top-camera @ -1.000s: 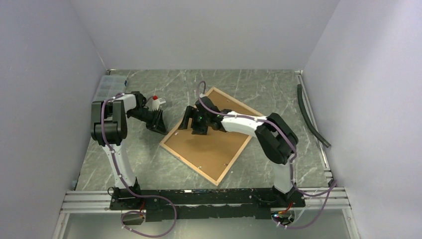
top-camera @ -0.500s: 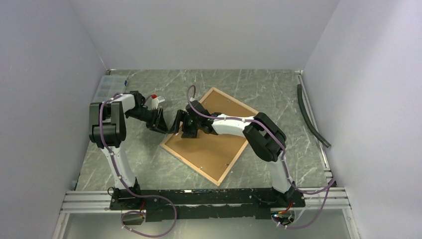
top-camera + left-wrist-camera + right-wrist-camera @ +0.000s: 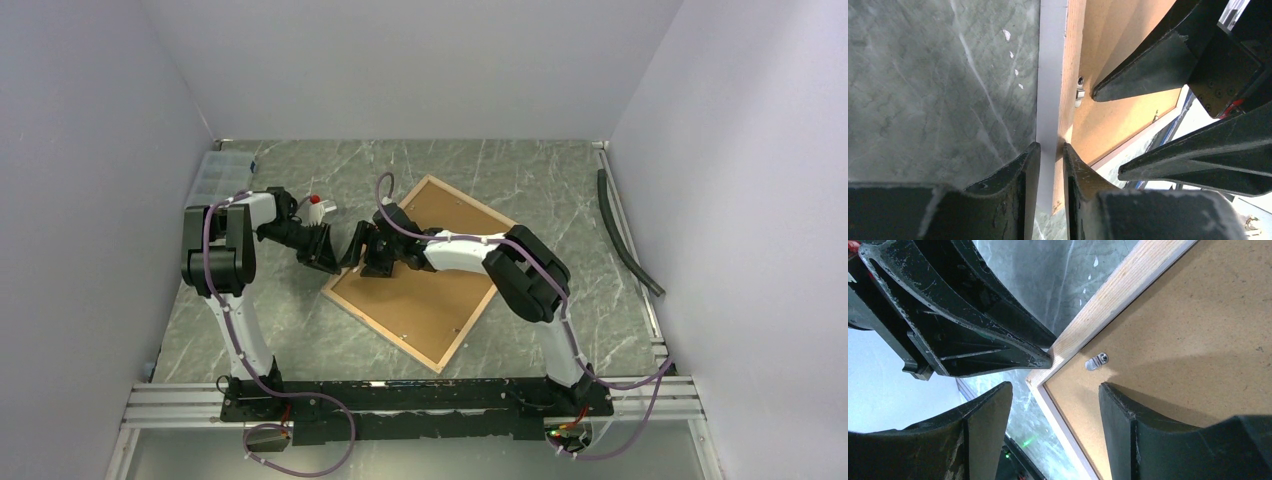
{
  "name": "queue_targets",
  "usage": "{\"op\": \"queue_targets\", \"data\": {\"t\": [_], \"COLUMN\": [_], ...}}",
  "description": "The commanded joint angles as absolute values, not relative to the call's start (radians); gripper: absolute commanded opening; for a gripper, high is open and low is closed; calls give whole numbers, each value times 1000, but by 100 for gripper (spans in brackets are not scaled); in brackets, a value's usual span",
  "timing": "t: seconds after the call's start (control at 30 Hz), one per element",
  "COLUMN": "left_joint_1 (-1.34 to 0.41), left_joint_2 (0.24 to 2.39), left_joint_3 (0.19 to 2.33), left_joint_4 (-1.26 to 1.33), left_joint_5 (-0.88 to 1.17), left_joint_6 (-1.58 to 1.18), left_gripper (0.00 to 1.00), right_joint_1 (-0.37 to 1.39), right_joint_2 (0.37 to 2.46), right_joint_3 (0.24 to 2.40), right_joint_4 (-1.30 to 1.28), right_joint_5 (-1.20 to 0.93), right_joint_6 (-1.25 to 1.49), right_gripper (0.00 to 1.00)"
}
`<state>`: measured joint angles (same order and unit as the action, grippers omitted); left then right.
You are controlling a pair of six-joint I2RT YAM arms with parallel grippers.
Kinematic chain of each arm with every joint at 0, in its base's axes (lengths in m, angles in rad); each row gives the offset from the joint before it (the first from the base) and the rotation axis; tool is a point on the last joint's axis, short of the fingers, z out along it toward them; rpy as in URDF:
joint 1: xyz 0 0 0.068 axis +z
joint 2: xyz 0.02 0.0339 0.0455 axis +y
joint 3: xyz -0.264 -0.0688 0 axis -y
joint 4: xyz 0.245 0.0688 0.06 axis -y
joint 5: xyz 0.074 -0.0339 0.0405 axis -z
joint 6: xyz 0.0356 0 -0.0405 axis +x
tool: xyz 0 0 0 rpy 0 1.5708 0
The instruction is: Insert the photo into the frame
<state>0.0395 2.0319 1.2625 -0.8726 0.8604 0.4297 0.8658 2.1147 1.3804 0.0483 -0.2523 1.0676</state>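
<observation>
The frame (image 3: pixel 380 330) lies back up on the table, light-wood rim around a brown fibreboard backing panel (image 3: pixel 430 300). The photo is not in view. My left gripper (image 3: pixel 335 250) is at the frame's left corner. In the left wrist view it (image 3: pixel 1049 162) is shut on the frame's edge (image 3: pixel 1050 75), white rim and wood between the fingers. My right gripper (image 3: pixel 360 248) hovers over the same corner. In the right wrist view it (image 3: pixel 1053 407) is open, astride the wood rim (image 3: pixel 1128 285), with a metal clip (image 3: pixel 1096 360) just ahead.
A clear plastic box (image 3: pixel 215 175) stands at the far left. A small white piece with a red tip is part of the left gripper's arm. A black hose (image 3: pixel 625 235) lies along the right wall. The two grippers are almost touching.
My right gripper has edged slightly left at the frame's left corner. My left gripper has stayed at that corner. The frame has not visibly moved.
</observation>
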Motion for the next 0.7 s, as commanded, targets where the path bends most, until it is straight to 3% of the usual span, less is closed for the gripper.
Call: {"op": "queue_targets", "data": {"t": [0.0, 0.67], "left_joint_1": [32, 31], "left_joint_2": [2045, 2052], "left_joint_3": [1252, 1227], "left_joint_4": [-845, -841], "left_joint_5": [849, 861], "left_joint_6": [433, 443], "left_gripper": [27, 23], "right_joint_1": [870, 871], "right_joint_2": [2142, 2191], "right_joint_3": [1401, 1452], "right_joint_4": [80, 64], "right_joint_5": [-254, -206], "right_joint_6": [1075, 1074], "right_gripper": [67, 65]}}
